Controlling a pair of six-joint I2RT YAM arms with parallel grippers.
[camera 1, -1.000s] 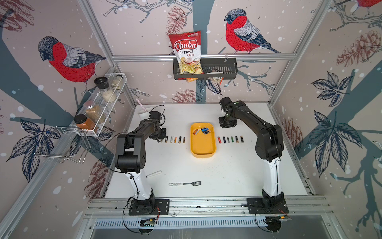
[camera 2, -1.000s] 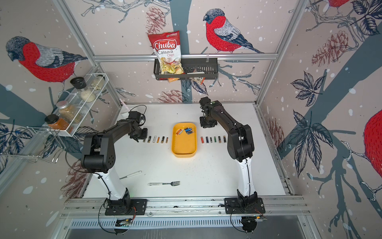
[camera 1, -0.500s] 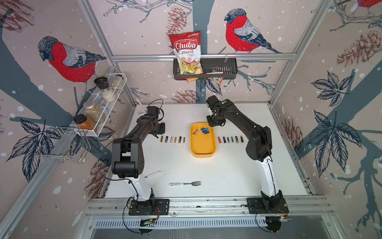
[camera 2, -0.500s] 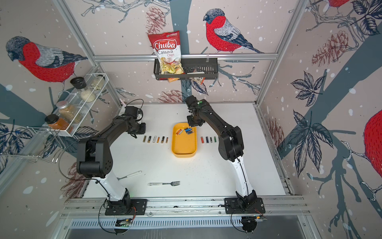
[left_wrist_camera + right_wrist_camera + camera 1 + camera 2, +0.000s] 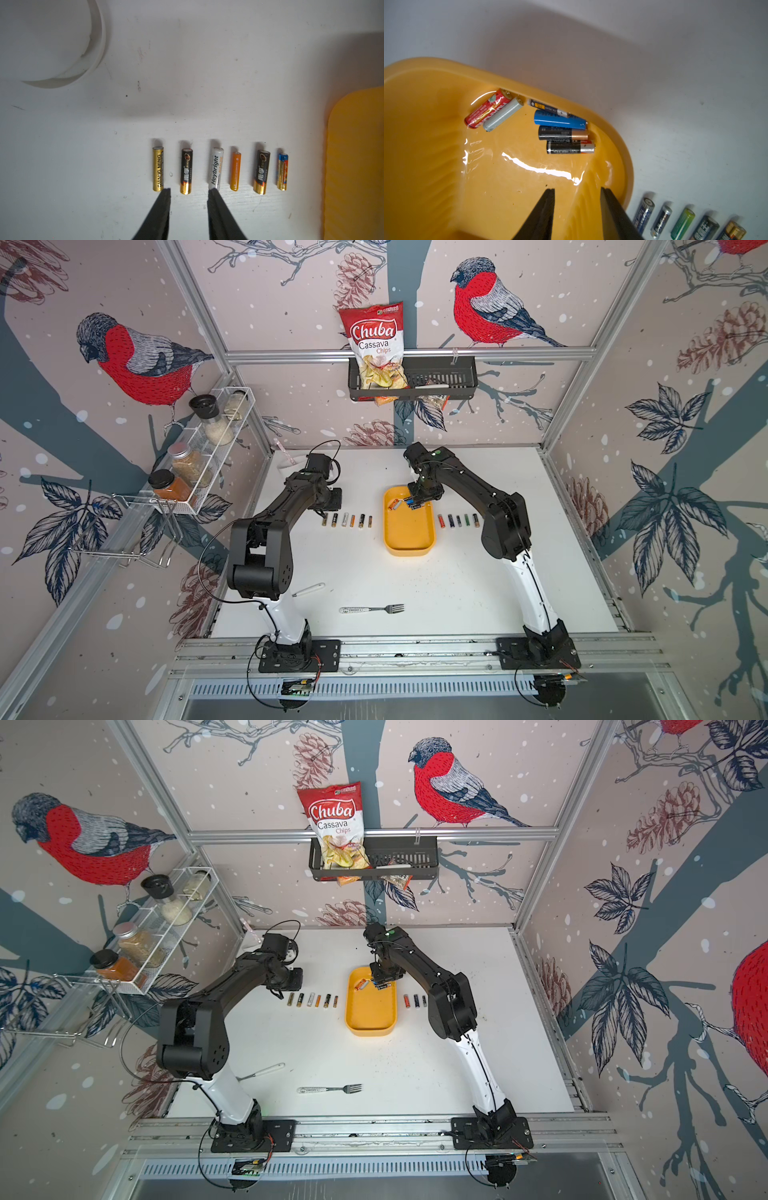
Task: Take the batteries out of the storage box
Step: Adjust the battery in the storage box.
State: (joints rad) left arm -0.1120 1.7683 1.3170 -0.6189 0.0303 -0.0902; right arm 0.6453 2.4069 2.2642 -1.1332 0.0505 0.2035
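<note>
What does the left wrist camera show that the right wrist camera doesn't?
Only the left wrist view: a row of six batteries laid out side by side, a white round container, and the open left gripper. Only the right wrist view: six loose batteries lying inside the yellow storage box, a row of five beside it, and the open right gripper. Both: that box and the white table.

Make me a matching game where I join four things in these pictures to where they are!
Things
1. blue battery
2. fork
3. chips bag
4. gold battery

Places
A. in the black basket on the wall
B. inside the yellow box
C. in a row on the table, beside the box
D. on the table, nearer its front edge

Pairs: 1-B, 2-D, 3-A, 4-C
</note>
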